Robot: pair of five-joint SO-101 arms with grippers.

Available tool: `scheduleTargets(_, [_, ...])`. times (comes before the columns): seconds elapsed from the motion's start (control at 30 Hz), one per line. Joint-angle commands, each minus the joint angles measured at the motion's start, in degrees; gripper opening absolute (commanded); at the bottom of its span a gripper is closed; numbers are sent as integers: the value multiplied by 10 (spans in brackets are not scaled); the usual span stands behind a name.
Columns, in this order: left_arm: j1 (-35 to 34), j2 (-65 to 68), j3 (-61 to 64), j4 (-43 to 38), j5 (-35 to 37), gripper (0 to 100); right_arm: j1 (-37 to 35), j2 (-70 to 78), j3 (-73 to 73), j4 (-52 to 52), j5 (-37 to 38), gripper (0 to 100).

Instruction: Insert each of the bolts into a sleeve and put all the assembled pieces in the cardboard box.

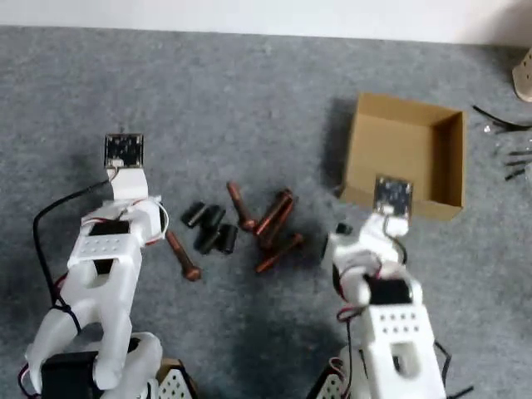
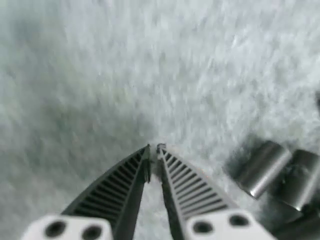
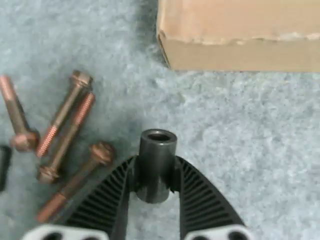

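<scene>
My right gripper (image 3: 156,170) is shut on a black sleeve (image 3: 157,155), held upright just above the grey carpet, a short way in front of the cardboard box (image 3: 240,45). In the high view this sleeve (image 1: 342,229) is by the box's (image 1: 399,145) near left corner. Several copper bolts (image 1: 274,218) lie loose mid-table, and three of them (image 3: 62,115) lie close to the right gripper. Several black sleeves (image 1: 209,226) lie in a cluster left of the bolts. My left gripper (image 2: 154,149) is shut on nothing, low over the carpet beside two of those sleeves (image 2: 260,167).
One bolt (image 1: 181,255) lies apart, close to the left arm. Small dark loose parts (image 1: 509,154) lie at the far right, beyond the box. The box is open at the top with nothing inside. Grey carpet covers the table.
</scene>
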Motion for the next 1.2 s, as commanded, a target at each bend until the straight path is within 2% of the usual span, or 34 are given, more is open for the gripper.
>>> scheduleTargets(0.0, [11,-11,-55,37,-173,46,5,-101,46,-17,42,5])
scheduleTargets(0.17, [8,-9,-154,224,-543,46,5,-218,102,-17,43,5])
scheduleTargets(0.3, [43,-7,-183,397,-809,46,5,-292,137,-17,43,5])
scheduleTargets(0.37, [59,-7,-201,483,-900,46,5,-319,149,-16,43,5])
scheduleTargets(0.47, [83,-6,-226,575,-993,46,5,-348,163,-16,43,5])
scheduleTargets(0.53, [106,-6,-234,607,-1031,46,5,-359,169,-15,43,5])
scheduleTargets(0.7, [179,-6,-232,621,-1042,48,6,-362,169,-15,43,5])
scheduleTargets(0.83, [209,-5,-232,617,-1042,167,6,-362,169,-15,43,5])
scheduleTargets(0.9, [208,13,-237,611,-1044,204,6,-362,169,-15,43,5])
scheduleTargets(1.03, [177,101,-264,553,-1080,165,7,-362,169,-15,43,5])
scheduleTargets(1.17, [146,228,-342,547,-1098,165,7,-364,169,-15,43,5])
